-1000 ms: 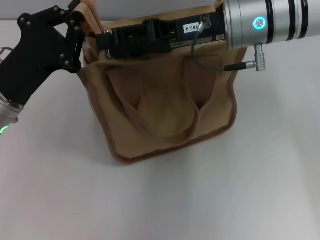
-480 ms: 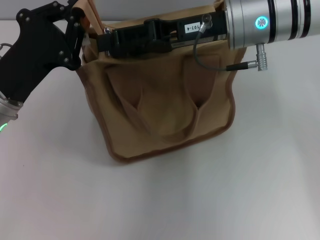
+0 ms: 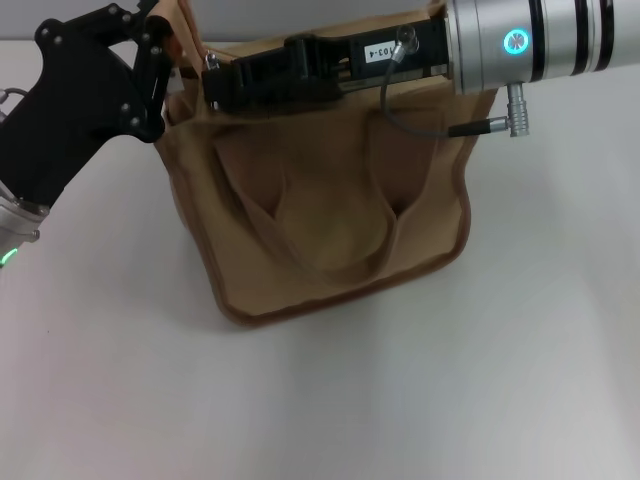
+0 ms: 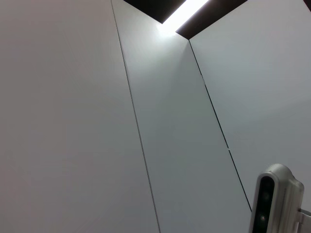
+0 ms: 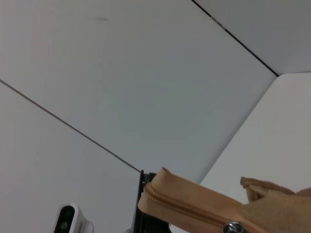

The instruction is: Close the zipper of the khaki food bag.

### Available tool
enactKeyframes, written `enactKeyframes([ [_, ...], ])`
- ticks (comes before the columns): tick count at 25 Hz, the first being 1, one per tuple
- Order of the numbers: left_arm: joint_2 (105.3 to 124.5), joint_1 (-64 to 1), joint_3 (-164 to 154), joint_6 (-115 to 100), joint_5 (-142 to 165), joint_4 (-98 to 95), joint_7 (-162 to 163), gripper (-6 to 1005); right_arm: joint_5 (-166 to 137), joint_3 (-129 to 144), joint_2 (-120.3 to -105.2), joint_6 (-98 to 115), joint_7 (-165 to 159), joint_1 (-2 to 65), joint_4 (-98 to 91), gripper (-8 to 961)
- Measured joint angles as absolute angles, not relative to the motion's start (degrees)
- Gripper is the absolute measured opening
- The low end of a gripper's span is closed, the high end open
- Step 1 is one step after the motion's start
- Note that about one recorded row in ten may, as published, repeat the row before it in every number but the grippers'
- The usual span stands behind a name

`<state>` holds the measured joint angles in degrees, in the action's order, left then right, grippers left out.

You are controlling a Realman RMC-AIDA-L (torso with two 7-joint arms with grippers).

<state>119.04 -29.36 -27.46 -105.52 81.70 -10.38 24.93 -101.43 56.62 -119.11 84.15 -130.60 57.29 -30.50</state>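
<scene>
The khaki food bag (image 3: 340,220) stands on the white table, its front handle loop (image 3: 330,265) hanging down its face. My left gripper (image 3: 165,75) is at the bag's upper left end, shut on the fabric there. My right arm reaches in from the right across the bag's top, and my right gripper (image 3: 212,85) is near the left end, part open near the zipper's pull. In the right wrist view the zipper (image 5: 189,209) runs as a closed ridge of khaki teeth to the silver pull tab (image 5: 233,226). In the head view the arm hides the zip line.
Bare white table (image 3: 450,400) lies in front of and to the right of the bag. A cable and plug (image 3: 490,125) hang off my right wrist over the bag's upper right corner. The left wrist view shows only wall panels, a ceiling light and a camera housing (image 4: 274,201).
My right gripper has stayed in place along the bag's top. The left gripper and the bag have barely shifted.
</scene>
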Motion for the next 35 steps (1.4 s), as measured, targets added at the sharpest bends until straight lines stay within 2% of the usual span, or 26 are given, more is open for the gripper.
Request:
enactKeyframes([
  [6, 119.10, -29.5, -27.7, -105.5, 81.8, -10.3, 24.9, 18, -101.1, 58.6, -119.28, 82.6, -130.6, 58.6, -30.4, 386],
  [14, 119.09, -29.9, -27.6, -105.6, 81.7, -9.8, 24.9, 19, -101.1, 58.9, -119.42, 81.1, -130.6, 59.0, -30.1, 339],
  [19, 119.12, -30.1, -27.7, -105.6, 81.8, -9.7, 24.9, 19, -100.9, 58.9, -119.50, 81.0, -130.6, 59.0, -30.2, 275],
  [35, 119.13, -30.7, -26.9, -106.1, 82.0, -9.4, 25.2, 18, -99.6, 58.9, -119.41, 81.6, -129.5, 57.4, -30.8, 276],
])
